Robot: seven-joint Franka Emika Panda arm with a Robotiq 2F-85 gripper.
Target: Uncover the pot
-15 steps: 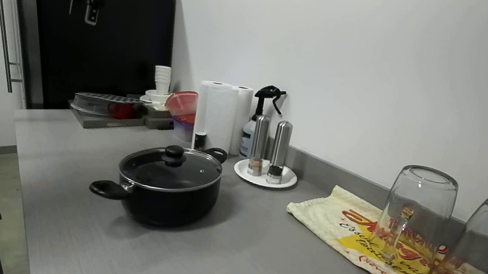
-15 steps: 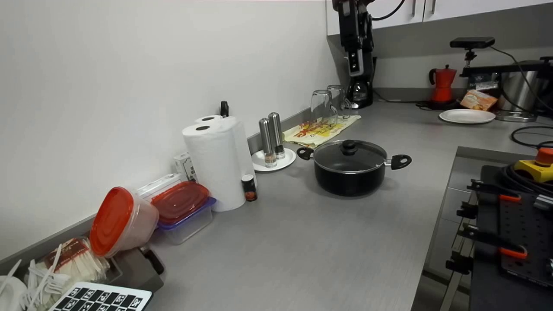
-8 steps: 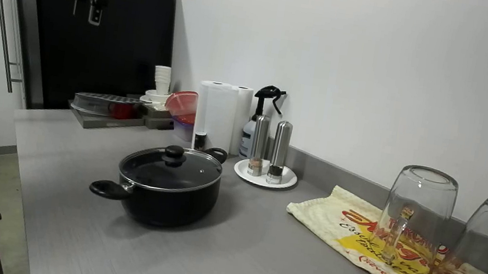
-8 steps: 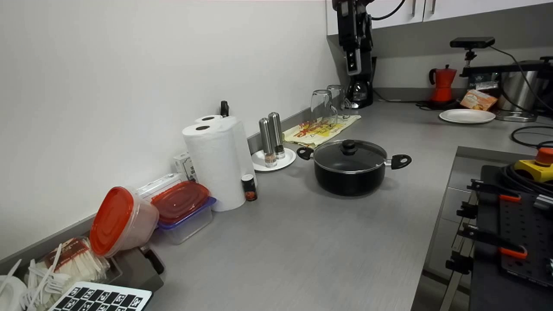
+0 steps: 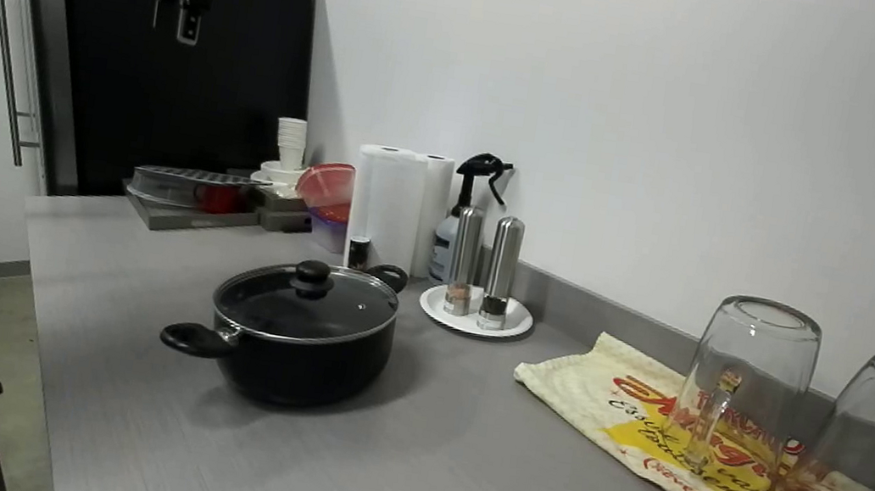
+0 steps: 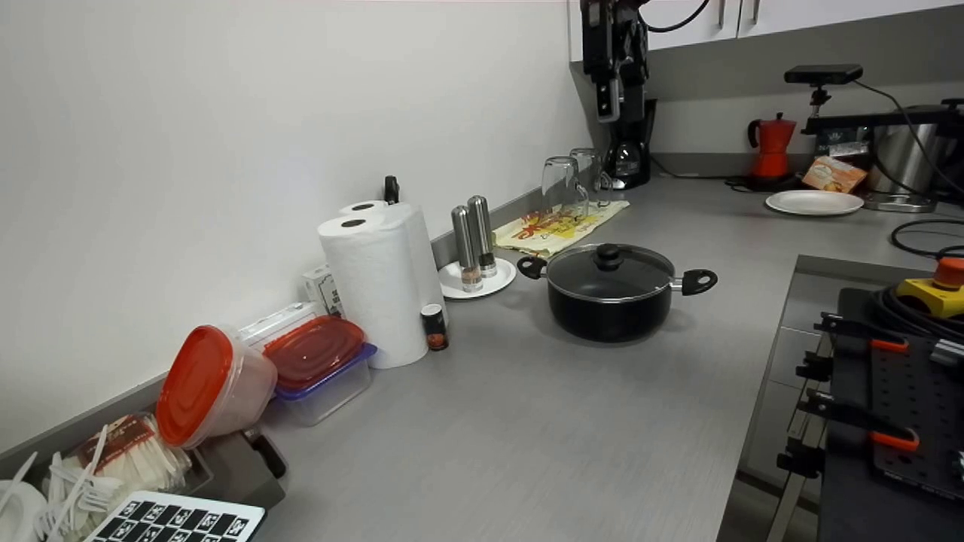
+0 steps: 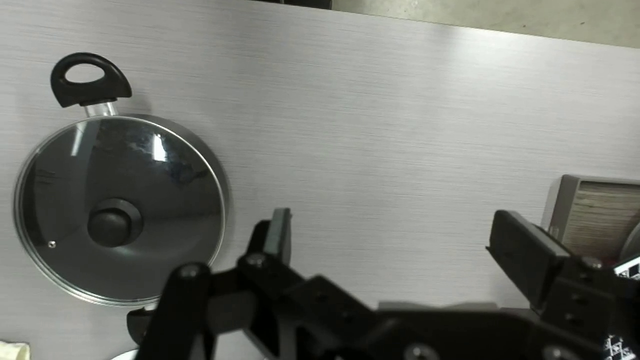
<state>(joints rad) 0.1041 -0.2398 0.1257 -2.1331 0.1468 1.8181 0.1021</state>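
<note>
We're judging this pre-grasp: tool (image 7: 392, 225) hanging wide-spread, empty; we're needing alignment above the lid knob (image 7: 110, 227) on the pot (image 6: 608, 318).

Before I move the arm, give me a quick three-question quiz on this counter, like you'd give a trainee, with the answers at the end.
1. True or false: the lid rests on the pot.
2. How many glass mugs stand on the printed cloth? A) one B) two C) three
3. Going by the wrist view, is the end effector open or shut, and how can you tell?

Key:
1. True.
2. B.
3. Open: its fingers stand well apart, and the counter shows between them.
</note>
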